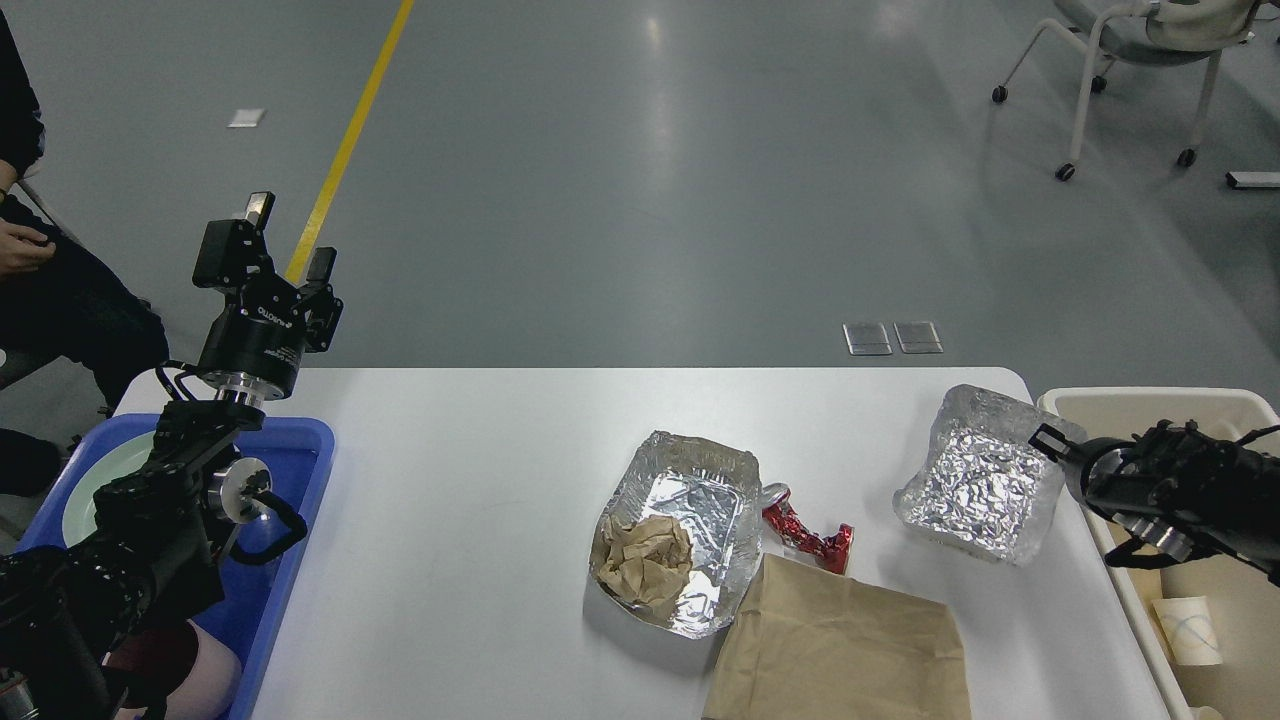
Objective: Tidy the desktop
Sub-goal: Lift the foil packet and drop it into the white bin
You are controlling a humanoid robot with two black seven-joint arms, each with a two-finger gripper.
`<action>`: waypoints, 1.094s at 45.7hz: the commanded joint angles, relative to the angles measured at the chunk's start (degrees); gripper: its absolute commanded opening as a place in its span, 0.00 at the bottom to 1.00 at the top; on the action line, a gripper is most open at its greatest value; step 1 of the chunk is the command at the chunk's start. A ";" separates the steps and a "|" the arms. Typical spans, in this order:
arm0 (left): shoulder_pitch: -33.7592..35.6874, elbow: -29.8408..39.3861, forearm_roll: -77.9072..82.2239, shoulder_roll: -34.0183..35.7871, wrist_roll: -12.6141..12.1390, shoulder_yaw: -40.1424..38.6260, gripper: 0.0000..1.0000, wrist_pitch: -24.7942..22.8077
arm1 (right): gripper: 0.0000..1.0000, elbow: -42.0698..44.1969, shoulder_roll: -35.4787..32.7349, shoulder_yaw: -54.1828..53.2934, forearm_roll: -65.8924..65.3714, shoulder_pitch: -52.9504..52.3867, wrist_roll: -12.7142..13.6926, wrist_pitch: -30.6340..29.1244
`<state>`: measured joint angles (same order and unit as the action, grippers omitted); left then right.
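Note:
The white desktop [480, 480] carries an open foil tray [700, 500] holding crumpled brown paper [645, 560], a crushed red can [805, 535] and a flat brown paper bag [840, 645]. My right gripper [1048, 442] is shut on the right rim of a second, empty foil tray [985, 480]. It holds that tray tilted above the desktop's right end, close to the beige bin [1150, 405]. My left gripper [288, 240] is open and empty, raised above the far end of the blue tray [300, 450].
The blue tray at the left edge holds a pale green plate [110, 470]. The beige bin beside the desktop's right edge holds a paper cup [1187, 630]. A seated person [50, 300] is at far left. A wheeled chair [1130, 60] stands far back right.

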<state>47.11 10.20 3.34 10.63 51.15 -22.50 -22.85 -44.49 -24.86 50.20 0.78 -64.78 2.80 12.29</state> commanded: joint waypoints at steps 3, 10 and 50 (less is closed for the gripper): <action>0.00 0.00 0.00 0.00 0.00 0.00 0.96 -0.01 | 0.00 -0.60 0.08 -1.51 0.19 -3.77 0.10 -0.60; 0.00 0.00 0.00 0.00 0.00 0.00 0.96 -0.01 | 0.00 -6.04 -2.90 0.77 0.37 -10.71 0.02 -2.97; -0.09 0.00 0.00 0.00 0.00 0.00 0.96 -0.01 | 0.00 -11.32 -14.69 8.16 0.81 -32.10 0.37 -22.59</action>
<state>47.03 10.20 3.34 10.64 51.15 -22.50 -22.85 -57.50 -39.58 59.10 1.29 -105.13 3.13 -17.04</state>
